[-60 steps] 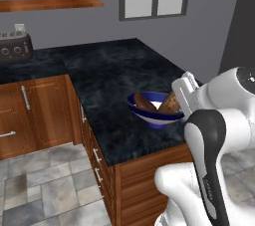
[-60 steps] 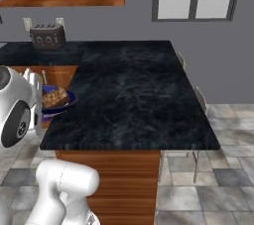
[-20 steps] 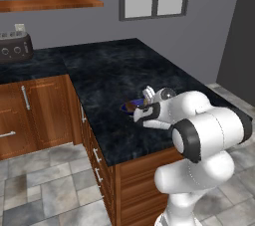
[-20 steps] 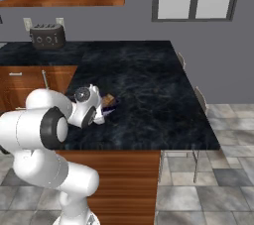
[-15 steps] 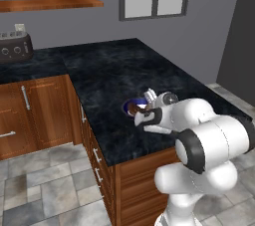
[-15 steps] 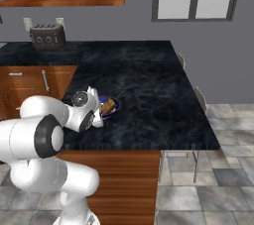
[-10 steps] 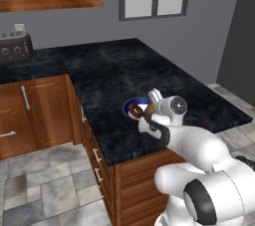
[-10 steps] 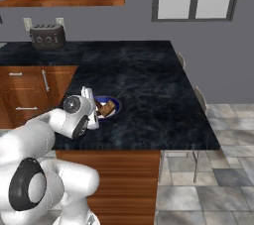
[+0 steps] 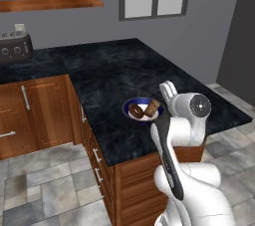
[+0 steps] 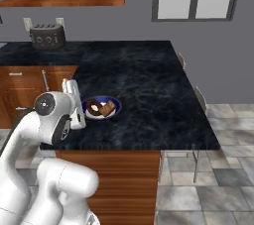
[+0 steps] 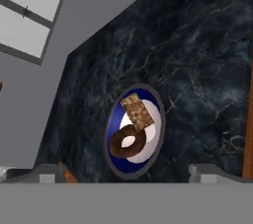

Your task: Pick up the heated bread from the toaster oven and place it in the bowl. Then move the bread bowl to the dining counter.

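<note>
Since black marbled stone on a wooden cabinet base matches the dining counter, bench [image 9: 114, 70] judged to be the final spot; broad, dark, carrying the bowl near its front edge. Arm folded close over that edge, hand raised beside the bowl, jaws [image 9: 170, 89] pointing forward and down toward the counter. Jaws gripping nothing; tips apart at the bottom corners of the hand view, so spread wide, bowl visible between them and clear of both.

Bowl [image 9: 143, 111] seated flat on the bench, blue rim up, white inside, just beside the hand but not touching. Probably set close to the edge because that lies within easy reach of the arm.

Inside, donut [image 11: 127, 140] lying flat, brown ring with hole. Heated bread [image 11: 137, 110] resting against the donut, one end propped on it, the other toward the rim; tilted, likely from being dropped in on top of it.

Small dark slot toaster [image 10: 47, 35] far back by the wall under a wooden shelf [image 9: 47, 4], well apart. Task judged essentially done.
</note>
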